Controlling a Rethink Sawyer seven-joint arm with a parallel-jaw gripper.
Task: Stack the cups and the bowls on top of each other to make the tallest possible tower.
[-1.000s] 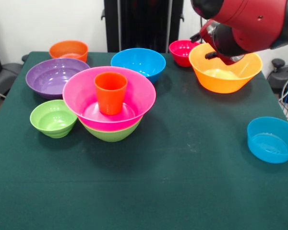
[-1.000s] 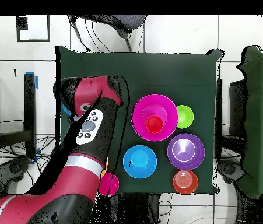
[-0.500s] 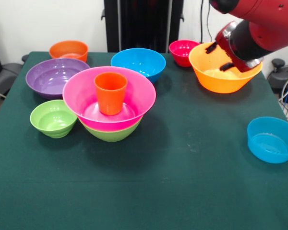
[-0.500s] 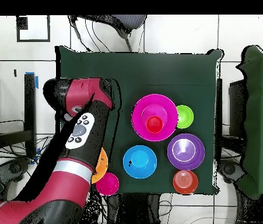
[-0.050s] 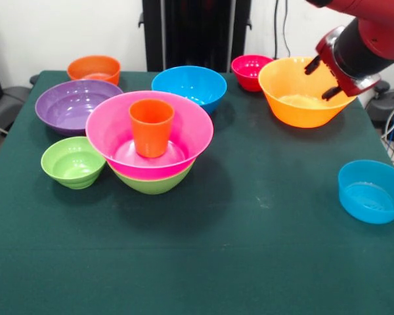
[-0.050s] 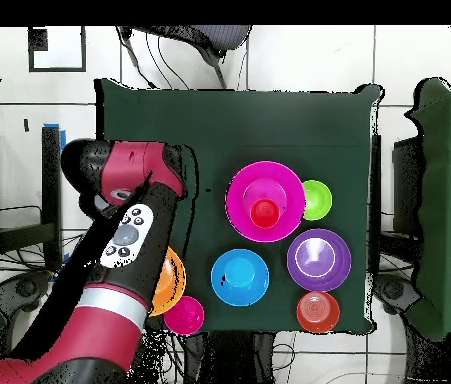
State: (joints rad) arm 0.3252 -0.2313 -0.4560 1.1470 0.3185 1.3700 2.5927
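Bowls all glossy smooth plastic: pink bowl (image 5: 184, 128), big orange bowl (image 5: 295, 98), purple bowl (image 5: 69, 105), blue bowl (image 5: 371, 191). Orange cup (image 5: 151, 126) is plastic too, slightly duller sheen. Table (image 5: 249, 262) covered in matt green cloth, faintly fuzzy. Arm (image 5: 364, 39) has shiny red hard shell.

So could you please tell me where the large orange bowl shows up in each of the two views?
Front view: the large orange bowl sits upper right, partly behind the arm.
Overhead view: only a sliver of it shows lower left, beside the arm.
Shared landmark: the small red bowl is right next to it in both views.
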